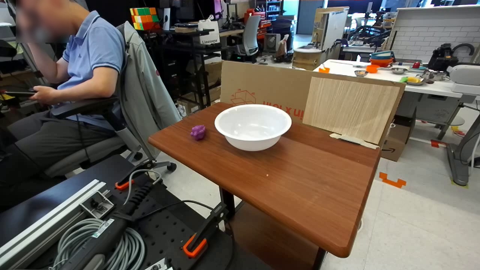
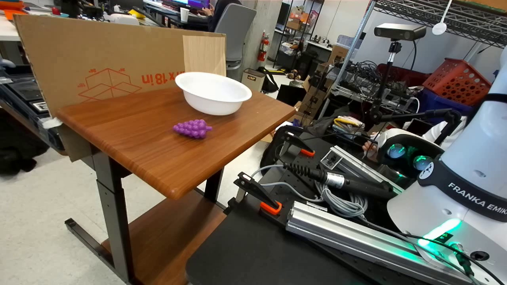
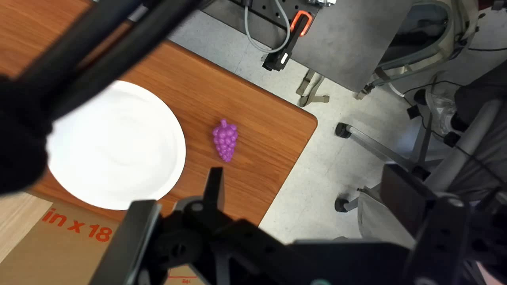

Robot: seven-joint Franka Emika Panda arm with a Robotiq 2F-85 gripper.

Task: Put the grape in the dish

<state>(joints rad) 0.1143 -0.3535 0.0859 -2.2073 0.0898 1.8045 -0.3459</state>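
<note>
We had the grape [image 3: 225,140] lying on the table [image 3: 273,138], just beside the bowl [image 3: 126,146] but apart from it. The gripper [image 3: 305,182] had its jaws spread wide in the wrist view, and a blurry black shape [image 3: 20,146] hid part of the bowl's rim, we couldn't tell what it was. In an exterior view the robot arm [image 2: 463,182] got chopped off at the right edge

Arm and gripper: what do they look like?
The arm is white, with a black band lettered FRANKA EMIKA and a green light glowing below it. The gripper is black and blocky; dark cable-like strands show in the wrist view.
</note>
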